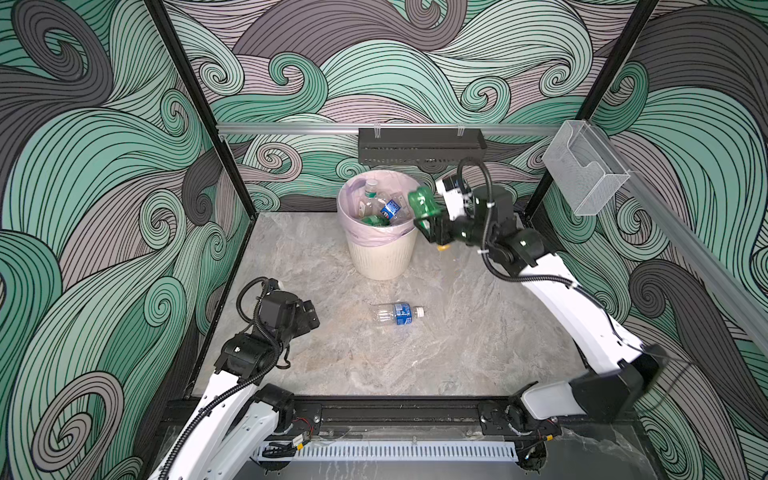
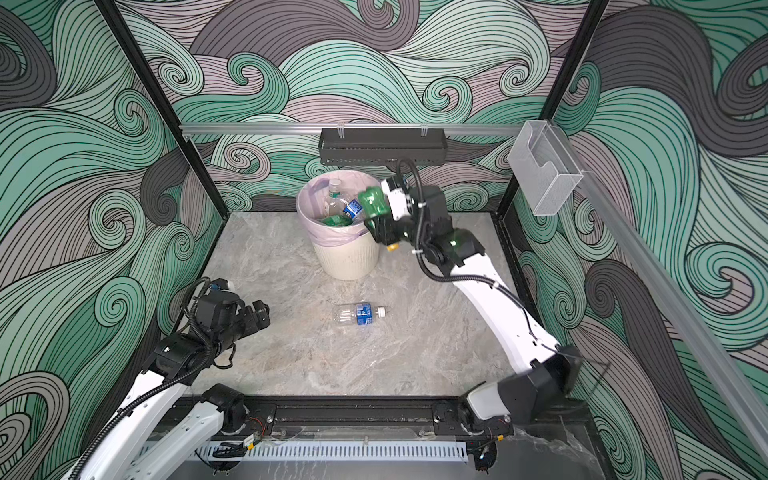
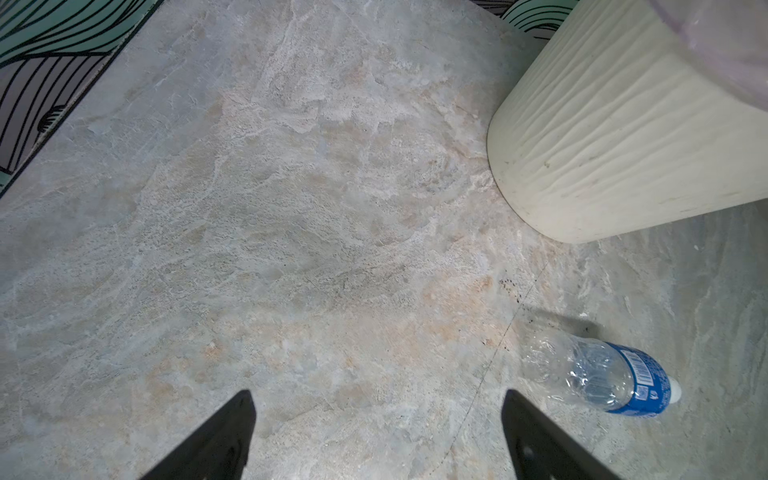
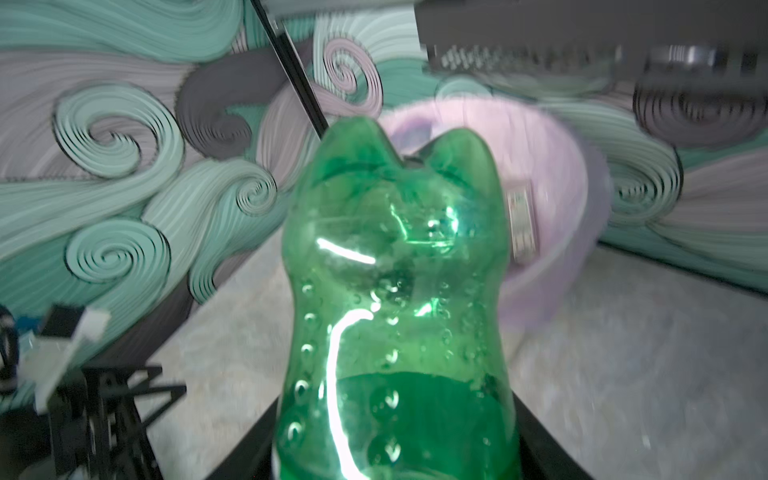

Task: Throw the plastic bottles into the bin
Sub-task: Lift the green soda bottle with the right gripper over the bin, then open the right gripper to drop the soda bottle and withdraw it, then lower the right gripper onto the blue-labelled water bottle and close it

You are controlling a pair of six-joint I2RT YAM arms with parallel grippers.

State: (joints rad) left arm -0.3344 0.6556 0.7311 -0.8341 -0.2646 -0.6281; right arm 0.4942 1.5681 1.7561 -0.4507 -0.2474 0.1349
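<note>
Your right pincer [image 1: 428,226] grips a green bottle [image 1: 424,201] in both top views, raised above the far part of the surface [image 1: 457,353]. The bottle is tilted, base up and level with the right-hand rim of the bin [image 1: 382,257]. Its yellow cap [image 1: 442,247] points down outside the bin. The bin stands upright near the back wall with a pale pink bag [image 1: 353,199] folded over its rim. Several bottles [image 1: 382,208] lie inside, some clear with blue or white-green labels and at least one green. One clear bottle [image 1: 397,313] with a blue label and white cap lies on its side mid-surface, well apart from the bin and both arms. Your left pincer [image 1: 309,316] hovers at the left edge, jaws wide and empty.

The left wrist view shows two black fingers [image 3: 232,436] far apart, with only bare surface between them. The clear bottle [image 3: 598,376] lies off to one side of them, not between them. The bin's ribbed cream wall [image 3: 623,137] stands farther off.

The right wrist view is blurred. The green bottle [image 4: 395,270] fills the middle, base away from the camera, with a black finger against each side of its body. Beyond the base is the bin's pink-lined mouth [image 4: 557,199].
</note>
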